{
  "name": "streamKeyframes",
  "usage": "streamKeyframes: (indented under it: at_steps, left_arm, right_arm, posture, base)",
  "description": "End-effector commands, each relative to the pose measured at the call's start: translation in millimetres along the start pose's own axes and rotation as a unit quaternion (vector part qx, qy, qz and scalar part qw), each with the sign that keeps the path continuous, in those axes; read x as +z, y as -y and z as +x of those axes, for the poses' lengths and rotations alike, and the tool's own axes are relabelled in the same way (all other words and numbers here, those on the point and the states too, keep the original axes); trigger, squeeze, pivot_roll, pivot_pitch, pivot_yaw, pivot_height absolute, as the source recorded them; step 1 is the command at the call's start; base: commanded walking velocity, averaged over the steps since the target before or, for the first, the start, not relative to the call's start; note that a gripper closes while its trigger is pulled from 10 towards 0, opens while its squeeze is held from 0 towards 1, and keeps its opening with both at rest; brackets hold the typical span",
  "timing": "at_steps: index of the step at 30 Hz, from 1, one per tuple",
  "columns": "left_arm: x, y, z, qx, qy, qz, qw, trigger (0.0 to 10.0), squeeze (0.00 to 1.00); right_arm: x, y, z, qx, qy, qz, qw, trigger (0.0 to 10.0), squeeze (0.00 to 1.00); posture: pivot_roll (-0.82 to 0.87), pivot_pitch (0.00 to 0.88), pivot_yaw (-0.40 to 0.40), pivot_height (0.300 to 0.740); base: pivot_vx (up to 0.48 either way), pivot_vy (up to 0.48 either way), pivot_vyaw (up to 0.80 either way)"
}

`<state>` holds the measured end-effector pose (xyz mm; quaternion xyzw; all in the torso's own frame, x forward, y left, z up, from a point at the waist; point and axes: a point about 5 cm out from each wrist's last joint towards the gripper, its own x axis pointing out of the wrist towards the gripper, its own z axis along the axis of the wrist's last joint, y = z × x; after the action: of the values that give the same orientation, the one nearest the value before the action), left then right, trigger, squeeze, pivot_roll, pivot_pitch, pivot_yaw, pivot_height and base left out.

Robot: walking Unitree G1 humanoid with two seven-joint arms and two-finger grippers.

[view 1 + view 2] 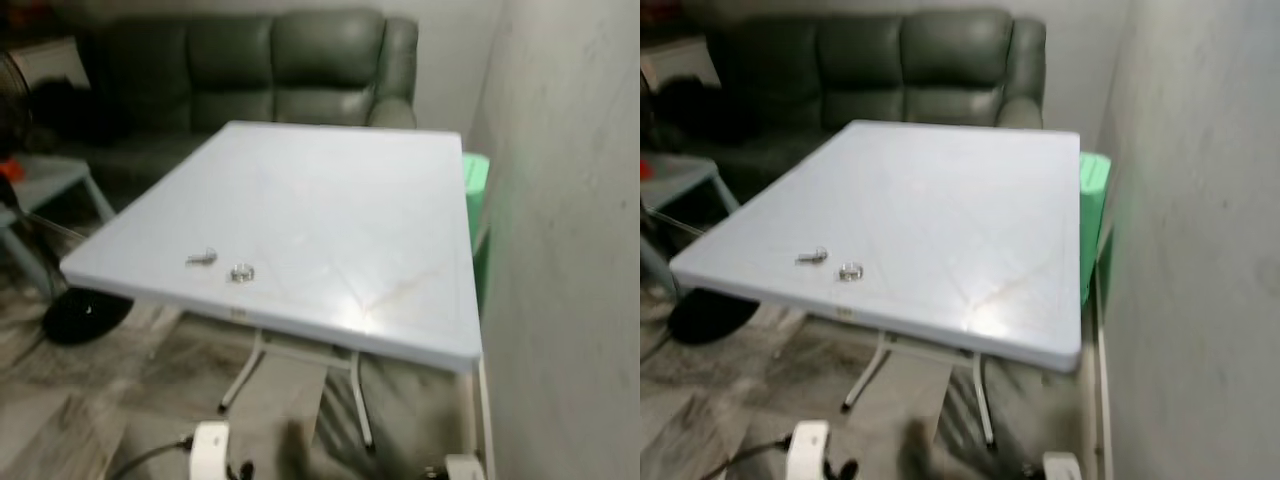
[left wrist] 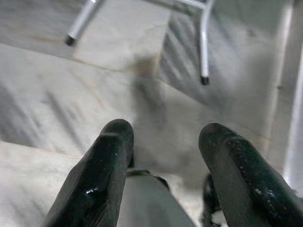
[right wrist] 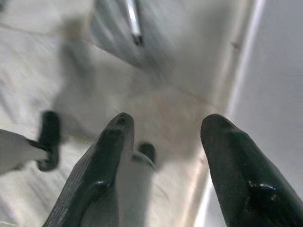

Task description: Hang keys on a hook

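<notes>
Keys (image 1: 203, 258) and a ring (image 1: 241, 272) lie on the white table (image 1: 330, 210). Left gripper (image 2: 165, 137) and right gripper (image 3: 163, 130) hang over the floor, fingers apart, empty.

Keys (image 1: 222, 265) too small/blurry for detail

Home living room. Dark green leather sofa (image 1: 270, 70) against the back wall, well beyond both pincers, which hang low over the floor. White folding desk (image 1: 330, 210) with thin white metal legs (image 2: 203, 42) stands in front of the sofa, above and ahead of the pincers. Plain pale plaster wall (image 1: 570, 250) runs along the right pincer's side. Floor (image 2: 47, 94) is grey-beige marble-look tile directly under the pincers. Small light side table (image 1: 50, 185) and a black round fan base (image 1: 85, 312) off past the left pincer. Domestic clutter, dim indoor light, slight blur.
</notes>
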<state>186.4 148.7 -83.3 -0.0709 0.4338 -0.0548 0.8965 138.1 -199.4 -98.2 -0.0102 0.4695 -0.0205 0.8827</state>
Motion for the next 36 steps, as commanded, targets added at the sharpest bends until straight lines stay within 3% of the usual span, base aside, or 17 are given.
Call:
streamKeyframes:
  at_steps: [1,7,18,36]
  left_arm:
    - [3.4,-10.3,-1.5,0.010,0.002,0.007,1.000,10.0,0.00]
    - [2.8,-11.1,-1.8,0.011,0.001,0.005,1.000,10.0,0.00]
    - [1.9,-10.4,-1.8,0.011,0.001,0.002,1.000,10.0,0.00]
    - [0.9,-10.2,-2.0,0.012,0.000,-0.001,1.000,10.0,0.00]
  right_arm:
    - [7.6,-6.3,2.3,0.009,0.012,0.005,1.000,10.0,0.00]
    - [6.2,-7.1,2.1,0.009,0.010,0.006,1.000,10.0,0.00]
    - [3.0,-6.1,1.1,0.009,0.008,0.008,1.000,10.0,0.00]
    - [0.7,-5.1,0.2,0.009,0.007,0.012,1.000,10.0,0.00]
  posture:
    - [0.03,0.000,0.011,0.740]
    - [0.03,0.000,0.012,0.740]
    - [0.02,0.000,0.009,0.740]
    - [0.02,0.000,0.007,0.740]
  base:
    - [0.000,0.000,0.00]
    - [0.000,0.000,0.00]
    - [0.000,0.280,0.00]
    - [0.000,0.438,0.00]
